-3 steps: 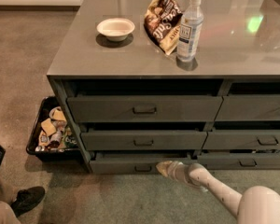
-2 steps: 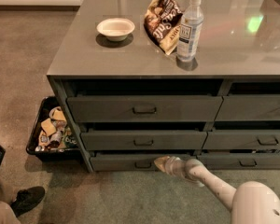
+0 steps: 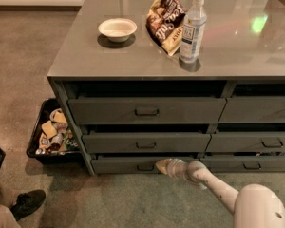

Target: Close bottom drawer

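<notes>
The bottom drawer [image 3: 118, 165] is the lowest grey-green front in the left column of the cabinet, with a small dark pull handle [image 3: 145, 167]. It stands only slightly out from the cabinet. My gripper [image 3: 160, 165] is at the end of the white arm [image 3: 213, 184] that reaches in from the lower right. Its tip rests against the drawer's front, just right of the handle.
Two taller drawers [image 3: 147, 111] sit above it, and more drawers [image 3: 256, 144] are to the right. On the top stand a white bowl [image 3: 117, 28], a snack bag [image 3: 165, 20] and a water bottle [image 3: 193, 28]. A black bin of snacks [image 3: 50, 133] and a person's shoe [image 3: 28, 202] are at the left.
The gripper has moved left along the bottom drawer's front, towards the handle. The drawer front is further in than before.
</notes>
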`<state>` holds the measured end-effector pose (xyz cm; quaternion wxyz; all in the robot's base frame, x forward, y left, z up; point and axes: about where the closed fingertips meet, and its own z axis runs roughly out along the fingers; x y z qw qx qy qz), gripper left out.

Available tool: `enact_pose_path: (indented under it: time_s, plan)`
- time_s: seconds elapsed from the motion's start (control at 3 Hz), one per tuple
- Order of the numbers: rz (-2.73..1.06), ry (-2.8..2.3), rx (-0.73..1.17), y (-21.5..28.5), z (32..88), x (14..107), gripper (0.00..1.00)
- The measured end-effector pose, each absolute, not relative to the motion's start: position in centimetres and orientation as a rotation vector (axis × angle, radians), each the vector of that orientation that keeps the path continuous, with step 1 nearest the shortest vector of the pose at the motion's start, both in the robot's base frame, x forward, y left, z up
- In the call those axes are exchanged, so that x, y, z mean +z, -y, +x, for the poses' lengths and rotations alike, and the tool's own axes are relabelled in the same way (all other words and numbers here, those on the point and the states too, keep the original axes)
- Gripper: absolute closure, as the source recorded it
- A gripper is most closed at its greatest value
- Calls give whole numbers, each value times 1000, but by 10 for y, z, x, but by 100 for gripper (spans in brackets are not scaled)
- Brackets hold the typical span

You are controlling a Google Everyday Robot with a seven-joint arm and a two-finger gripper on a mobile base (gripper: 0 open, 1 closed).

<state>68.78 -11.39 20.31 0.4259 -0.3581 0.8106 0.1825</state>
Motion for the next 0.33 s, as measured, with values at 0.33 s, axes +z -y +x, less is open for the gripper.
enact_pose_path:
  time_s: [0.33]
  plan:
    - [-891,-2026,455,115,688,202,100]
